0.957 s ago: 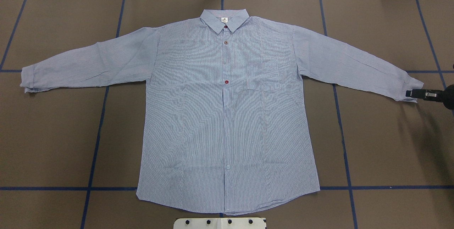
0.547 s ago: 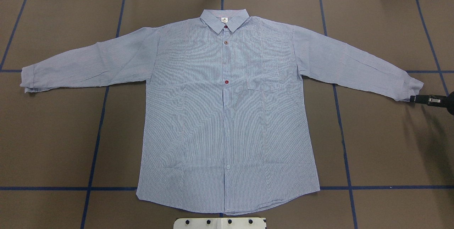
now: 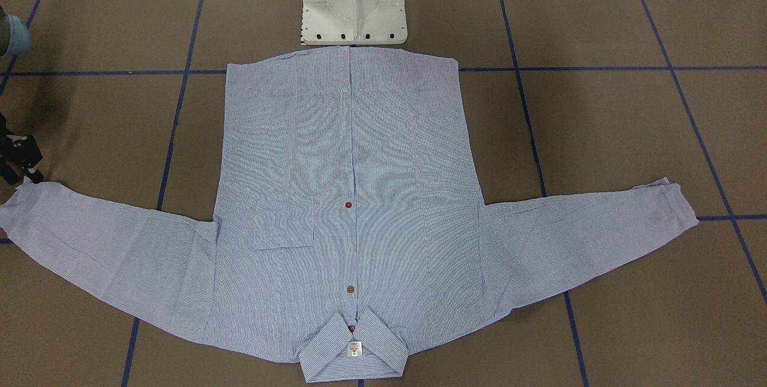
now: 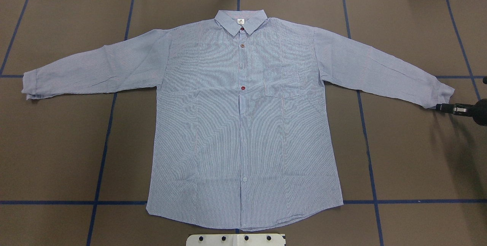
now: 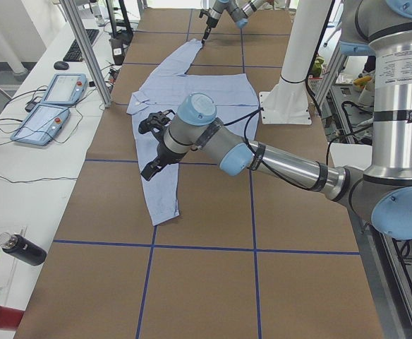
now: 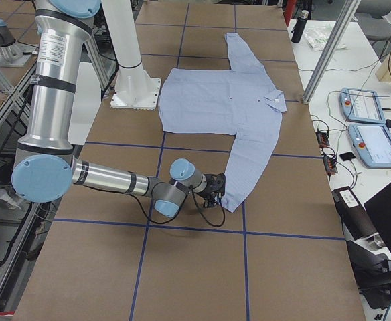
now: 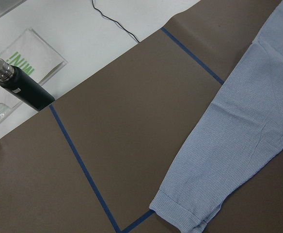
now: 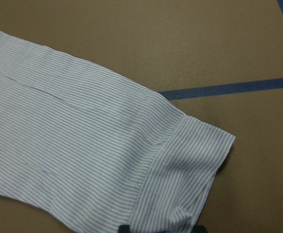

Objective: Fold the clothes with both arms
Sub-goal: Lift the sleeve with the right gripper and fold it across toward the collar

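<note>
The light blue striped shirt (image 4: 243, 124) lies flat and face up on the brown table, collar (image 4: 240, 21) at the far side and both sleeves spread out. My right gripper (image 4: 441, 107) sits low at the corner of the right cuff (image 4: 441, 93). It also shows in the front-facing view (image 3: 24, 171). In the right wrist view its fingertips (image 8: 124, 228) stand apart with the cuff (image 8: 190, 160) between them, so it is open. My left gripper (image 5: 151, 147) hangs above the left sleeve (image 7: 228, 145) and shows only in the exterior left view, so I cannot tell its state.
The white pedestal base (image 3: 353, 9) stands at the shirt's hem. Blue tape lines (image 4: 102, 154) cross the table. A black bottle (image 7: 23, 87) stands on the white bench beyond the left end. Teach pendants (image 5: 51, 106) and an aluminium post (image 5: 86, 49) stand along the far side.
My right gripper has slid from over the end of the right cuff toward the cuff's near corner. The shirt has not moved.
</note>
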